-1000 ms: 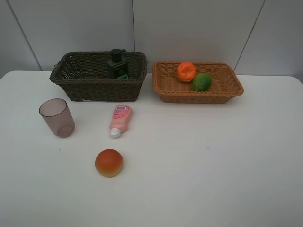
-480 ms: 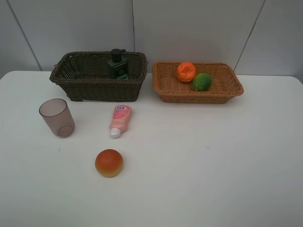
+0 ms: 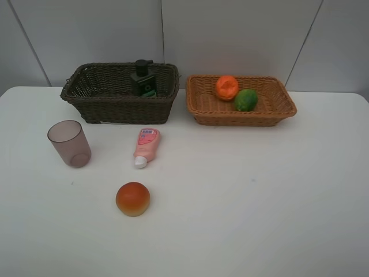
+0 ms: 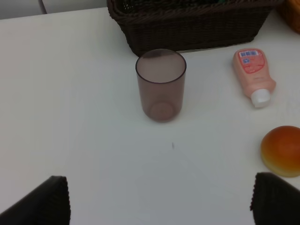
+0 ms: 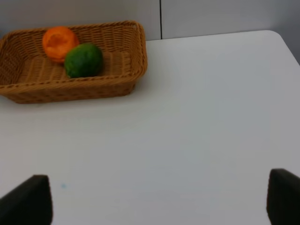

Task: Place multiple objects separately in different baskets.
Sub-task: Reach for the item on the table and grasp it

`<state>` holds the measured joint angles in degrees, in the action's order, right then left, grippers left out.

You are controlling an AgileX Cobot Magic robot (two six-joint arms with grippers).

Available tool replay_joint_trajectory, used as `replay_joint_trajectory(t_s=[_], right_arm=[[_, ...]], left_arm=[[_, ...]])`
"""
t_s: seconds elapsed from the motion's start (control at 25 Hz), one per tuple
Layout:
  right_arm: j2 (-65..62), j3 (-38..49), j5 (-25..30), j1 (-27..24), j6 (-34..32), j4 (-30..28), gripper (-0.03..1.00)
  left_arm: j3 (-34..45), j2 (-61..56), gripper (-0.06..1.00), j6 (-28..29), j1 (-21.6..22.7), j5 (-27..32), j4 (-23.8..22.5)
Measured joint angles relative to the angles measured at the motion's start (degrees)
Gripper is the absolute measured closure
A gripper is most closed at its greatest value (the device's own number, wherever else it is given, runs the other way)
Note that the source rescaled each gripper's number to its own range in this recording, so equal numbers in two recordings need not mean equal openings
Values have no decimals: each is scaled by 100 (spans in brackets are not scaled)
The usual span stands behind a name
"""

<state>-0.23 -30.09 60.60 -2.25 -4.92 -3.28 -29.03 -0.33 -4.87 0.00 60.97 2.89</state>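
Observation:
The dark brown basket (image 3: pixel 92 103) at the back left holds the dark bottle (image 3: pixel 142 79). The light tan basket (image 3: pixel 207 113) at the back right holds the orange (image 3: pixel 226 87) and the green fruit (image 3: pixel 246 100). The mauve cup (image 3: pixel 69 143) stands upright on the table. The pink tube (image 3: pixel 146 145) lies in front of the dark basket, and the peach-like fruit (image 3: pixel 133 198) sits nearer the front. No arm shows in the high view. My left gripper (image 4: pixel 161 199) is open and empty, short of the cup (image 4: pixel 161 84). My right gripper (image 5: pixel 161 201) is open and empty, away from the tan basket (image 5: pixel 28 91).
The white table (image 3: pixel 259 190) meets a grey panelled wall (image 3: pixel 230 34) behind the baskets. The table's right corner (image 5: pixel 276 37) shows in the right wrist view.

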Motion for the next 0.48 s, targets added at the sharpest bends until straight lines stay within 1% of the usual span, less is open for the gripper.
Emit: replay_joint_trajectory(t_s=[0.12, 0.2, 0.32, 0.48], right_arm=[[0, 0, 0, 0, 0, 0, -1], [0, 0, 0, 0, 0, 0, -1], [0, 0, 0, 0, 0, 0, -1], [0, 0, 0, 0, 0, 0, -1]], left_arm=[[0, 0, -6, 0, -28, 0, 0], [0, 0, -6, 0, -189, 0, 0], [0, 0, -6, 0, -543, 0, 0], [0, 0, -6, 0, -682, 0, 0]])
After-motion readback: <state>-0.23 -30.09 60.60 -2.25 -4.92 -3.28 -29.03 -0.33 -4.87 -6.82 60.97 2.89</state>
